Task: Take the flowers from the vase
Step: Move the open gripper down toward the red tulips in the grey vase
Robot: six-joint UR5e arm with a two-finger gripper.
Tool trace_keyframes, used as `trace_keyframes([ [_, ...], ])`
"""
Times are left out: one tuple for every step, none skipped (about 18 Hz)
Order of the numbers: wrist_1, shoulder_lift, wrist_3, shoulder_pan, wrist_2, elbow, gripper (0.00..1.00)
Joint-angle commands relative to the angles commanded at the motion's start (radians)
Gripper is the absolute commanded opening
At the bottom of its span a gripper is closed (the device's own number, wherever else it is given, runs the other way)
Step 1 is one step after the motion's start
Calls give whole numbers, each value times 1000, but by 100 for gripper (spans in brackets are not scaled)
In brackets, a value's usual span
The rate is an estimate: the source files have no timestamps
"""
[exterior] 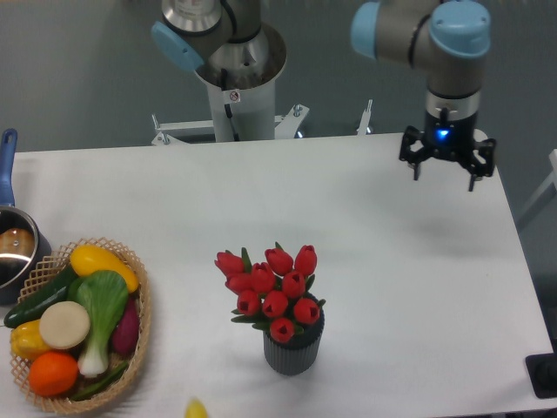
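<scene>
Flowers (274, 292) likely light, soft, easy to crush. You squeeze gently, take bunch from top, around middle buds. Vase (293, 350) may tip or lift too. Red buds, small dark green leaves, wider than grey ribbed pot. They sit in vase, front middle of tabletop (392, 261). End effector (447, 170) far off, up at back right, fingers spread, holding nothing.

One fixed cam, set high at the near edge of the white rectangular table (365, 261), looking down and fwd toward the arm's grey cylindrical base post (237, 96) at the far side. Mid-range view: most of tabletop, left end cut off, w/ grey wall behind. No 2nd view to share.
</scene>
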Motion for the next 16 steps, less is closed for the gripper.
trace_keyframes([
  [-6,9,0,-8,-5,0,100],
  [-8,11,0,-30,-6,2,100],
  [-8,11,3,-43,-9,0,100],
  [-6,12,6,-48,-21,-3,100],
  [3,14,2,-57,-50,-9,100],
  [10,12,-1,-69,-119,-11,100],
  [26,9,-2,-68,-161,-12,100],
  [64,3,-6,-64,-234,-5,100],
  [78,0,-15,-64,-276,1,100],
  [78,0,-21,-66,-303,3,100],
  [78,0,-23,-66,-317,2,100],
  [78,0,-23,-71,-325,3,100],
  [78,-6,-20,-72,-327,5,100],
  [78,-21,-21,-81,-328,17,100],
  [75,-35,-23,-112,-340,24,100],
  [75,-41,-26,-121,-344,25,100],
])
